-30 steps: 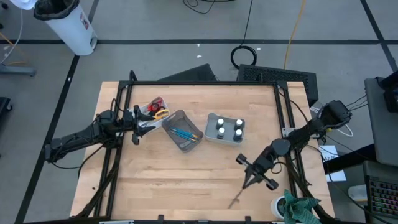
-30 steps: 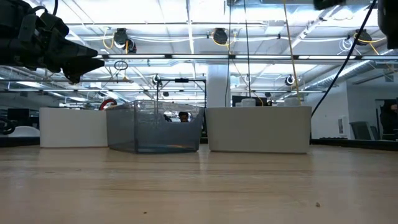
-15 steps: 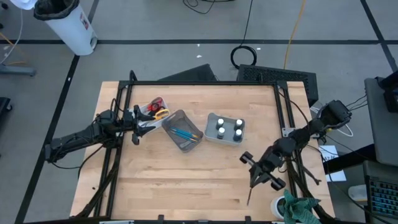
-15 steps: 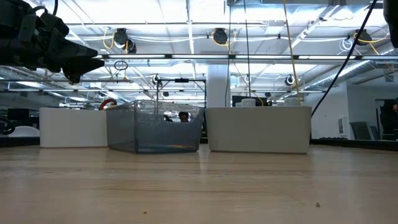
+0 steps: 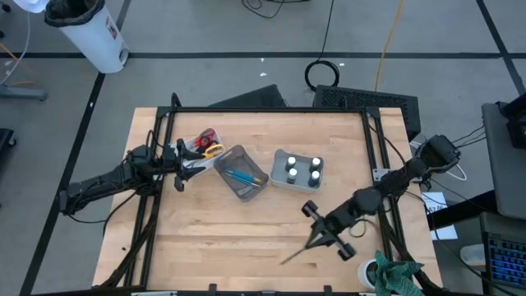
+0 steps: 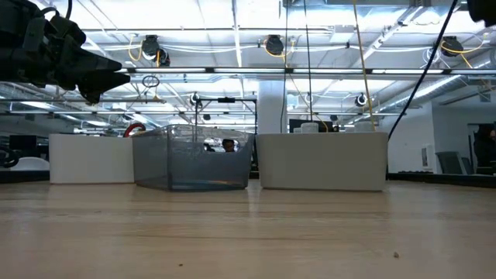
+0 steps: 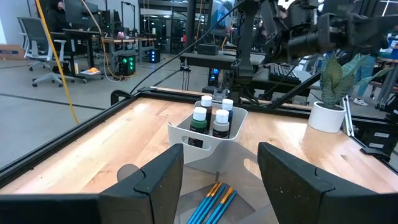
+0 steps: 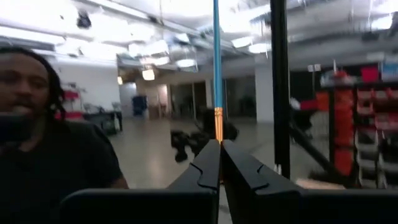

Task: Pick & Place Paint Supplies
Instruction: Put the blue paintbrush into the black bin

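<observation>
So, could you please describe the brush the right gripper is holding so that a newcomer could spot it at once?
Start at the wooden table and go to its front right corner, where the right gripper hangs shut. A thin brush sticks out from its fingers over the tabletop. Unlike the blue brushes lying in the clear bin, this one is alone and in the air.

Four white-capped dark bottles point(image 5: 301, 168) stood upright in the white bin point(image 5: 279, 158), blue brushes point(image 5: 241, 176) lay in the clear bin point(image 5: 228, 156), scissors point(image 5: 206, 144) beside it.
</observation>
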Motion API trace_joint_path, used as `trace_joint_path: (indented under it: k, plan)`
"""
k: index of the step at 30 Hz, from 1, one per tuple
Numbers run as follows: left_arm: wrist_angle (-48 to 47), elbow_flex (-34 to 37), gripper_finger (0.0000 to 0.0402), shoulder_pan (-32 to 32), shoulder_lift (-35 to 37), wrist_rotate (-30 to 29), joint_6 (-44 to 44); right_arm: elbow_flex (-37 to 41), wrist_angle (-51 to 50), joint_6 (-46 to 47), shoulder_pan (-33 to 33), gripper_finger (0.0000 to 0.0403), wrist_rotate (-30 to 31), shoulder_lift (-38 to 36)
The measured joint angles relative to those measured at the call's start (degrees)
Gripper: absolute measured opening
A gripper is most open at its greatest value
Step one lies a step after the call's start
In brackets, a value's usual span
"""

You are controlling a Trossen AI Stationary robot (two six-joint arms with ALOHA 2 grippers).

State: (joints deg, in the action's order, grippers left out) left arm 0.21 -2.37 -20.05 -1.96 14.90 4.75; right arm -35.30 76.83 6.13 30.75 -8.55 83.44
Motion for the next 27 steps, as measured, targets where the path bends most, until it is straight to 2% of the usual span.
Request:
trace_joint_path:
  k: [3,8,12,17,19,22,27]
  plan:
    - [0.0,0.0,0.0214,0.0,0.0,0.0,0.0,-4.18,-6.94,0.43,-0.76,0.0,1.33,2.11]
    - [0.0,0.0,0.0214,0.0,-0.02,0.0,-0.02,-9.24,-13.26,2.1,-2.35,0.0,-0.68,5.66]
    - [0.0,0.0,0.0214,0.0,-0.01,0.0,0.0,-11.34,-14.36,3.99,-3.93,0.0,-9.15,8.31]
    - [0.0,0.0,0.0214,0.0,-0.02,0.0,0.0,-12.87,-14.3,4.67,-6.08,0.0,-23.44,11.03]
    - [0.0,0.0,0.0214,0.0,-0.01,-0.01,0.0,-13.14,-13.93,4.03,-6.72,0.0,-26.12,11.88]
    - [0.0,0.0,0.0214,0.0,-0.02,-0.01,-0.01,-14.01,-13.65,3.86,-7.55,0.0,-21.87,13.01]
    - [0.0,0.0,0.0214,0.0,-0.02,0.0,0.0,-14.22,-16.04,7.18,-10.41,0.0,-4.77,12.96]
